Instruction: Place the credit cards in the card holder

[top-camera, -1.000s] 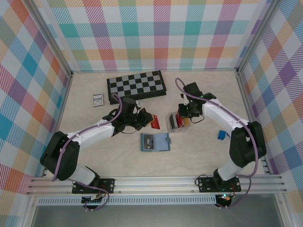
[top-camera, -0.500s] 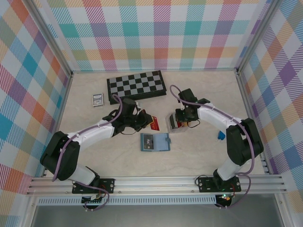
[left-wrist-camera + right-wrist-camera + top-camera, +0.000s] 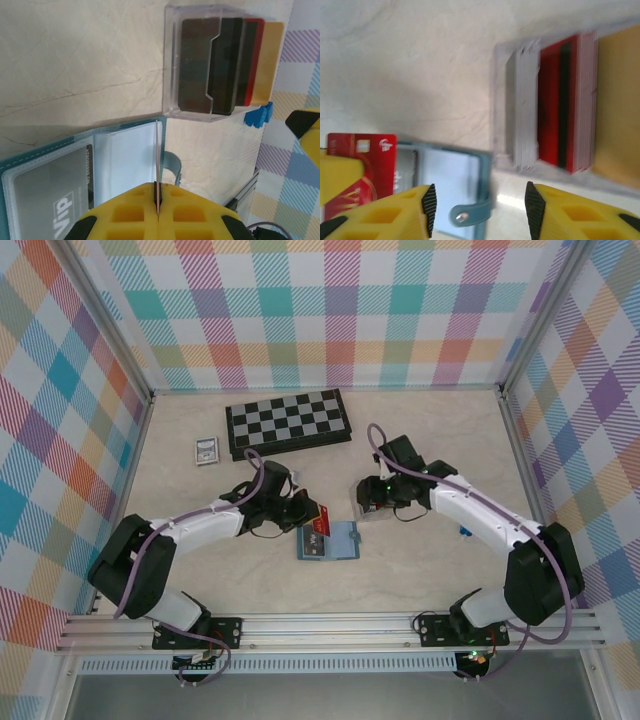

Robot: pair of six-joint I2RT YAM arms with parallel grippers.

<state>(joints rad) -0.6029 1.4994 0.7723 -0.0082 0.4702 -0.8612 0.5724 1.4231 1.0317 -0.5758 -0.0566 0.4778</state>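
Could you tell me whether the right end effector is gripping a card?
No, the right end effector is open, with nothing between its jaws.

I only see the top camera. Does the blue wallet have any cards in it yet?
Observer: Yes. A silver card marked Vip sits in one pocket of the wallet.
Operator: Where's the red card aimed?
Observer: The left jaws pinch the red card in the air above the wallet.
Operator: Right jaws holding anything?
Observer: No, they are open, nothing gripped between them.
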